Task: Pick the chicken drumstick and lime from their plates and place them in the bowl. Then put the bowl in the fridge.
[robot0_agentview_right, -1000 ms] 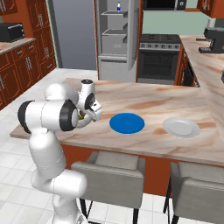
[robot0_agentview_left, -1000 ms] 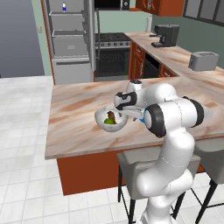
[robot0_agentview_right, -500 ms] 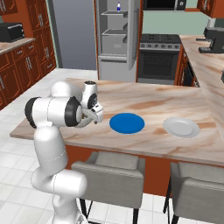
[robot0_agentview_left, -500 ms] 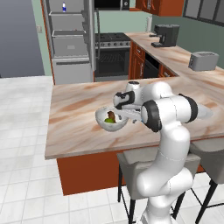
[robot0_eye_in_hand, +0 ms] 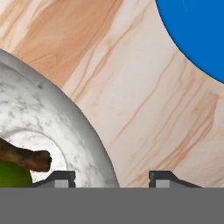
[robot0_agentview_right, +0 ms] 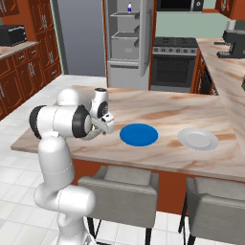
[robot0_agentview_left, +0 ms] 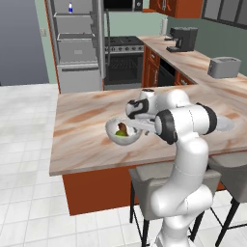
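Straddling the rim of the round, deep, whitish-grey speckled bowl (robot0_eye_in_hand: 65, 131), the two-finger claw (robot0_eye_in_hand: 109, 177) is sitting with 1 dark fingertip inside the wall and 1 outside; the jaws are partly apart, and whether they are pinching the wall yet I cannot tell. Inside the bowl the small brown chicken drumstick (robot0_eye_in_hand: 24, 157) is lying with its bone end toward the claw, and the yellow-green lime (robot0_eye_in_hand: 13, 175) is resting just beneath it, touching it. In the left base view the bowl (robot0_agentview_left: 123, 131) is sitting on the counter just in front of the hand, both foods showing inside.

The step in hand looks like gripping the rim to carry the bowl off. A thin hold on 1 side of a curved stone-like wall could let the bowl tilt or slip once lifted, and the lime could roll out. A swing toward the fridge could also clip the counter edge.

Nearby, the 2 plates are lying bare: the bright blue flat plate (robot0_agentview_right: 138, 134) close beside the hand, the pale white-grey plate (robot0_agentview_right: 198, 139) further along. The pink-brown marble counter (robot0_agentview_right: 158, 107) is bearing them all. Beyond it the tall grey steel fridge (robot0_agentview_right: 127, 43) is standing open, next to the black oven range (robot0_agentview_right: 172, 62).
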### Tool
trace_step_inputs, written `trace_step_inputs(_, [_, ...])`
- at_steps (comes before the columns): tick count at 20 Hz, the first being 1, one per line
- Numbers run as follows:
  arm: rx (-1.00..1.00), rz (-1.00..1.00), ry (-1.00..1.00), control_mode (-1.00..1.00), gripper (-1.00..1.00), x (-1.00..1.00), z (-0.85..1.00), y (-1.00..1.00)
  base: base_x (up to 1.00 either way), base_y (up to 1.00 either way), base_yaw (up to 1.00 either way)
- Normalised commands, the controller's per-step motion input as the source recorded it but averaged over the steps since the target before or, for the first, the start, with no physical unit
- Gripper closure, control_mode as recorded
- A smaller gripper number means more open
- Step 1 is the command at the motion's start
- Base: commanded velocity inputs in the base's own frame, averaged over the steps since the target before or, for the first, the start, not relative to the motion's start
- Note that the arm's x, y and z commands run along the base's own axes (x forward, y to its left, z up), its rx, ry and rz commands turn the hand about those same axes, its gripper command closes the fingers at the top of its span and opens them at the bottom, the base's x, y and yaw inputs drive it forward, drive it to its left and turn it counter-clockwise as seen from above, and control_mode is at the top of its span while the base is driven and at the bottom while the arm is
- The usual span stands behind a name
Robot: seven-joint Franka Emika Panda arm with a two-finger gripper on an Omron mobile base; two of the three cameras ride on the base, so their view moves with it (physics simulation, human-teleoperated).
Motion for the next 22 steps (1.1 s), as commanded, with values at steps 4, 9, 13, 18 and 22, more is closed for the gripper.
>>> trace_step_inputs(4, [0.09,0.0,0.0,-1.0,1.0,-0.26,0.0,0.02,0.0,0.0,0.0])
trace_step_inputs(9, [0.13,-0.01,0.0,-1.0,1.0,-0.34,0.06,0.02,0.0,0.0,0.0])
trace_step_inputs(13, [0.11,-0.01,0.0,-1.0,1.0,-0.45,0.45,0.04,0.0,0.0,0.0])
trace_step_inputs(18, [0.01,0.0,-0.05,-1.0,1.0,-0.54,0.55,0.1,0.0,0.0,0.0])
trace_step_inputs(22, [0.0,0.0,-0.09,-1.0,1.0,-0.6,0.47,0.09,0.0,0.0,0.0])
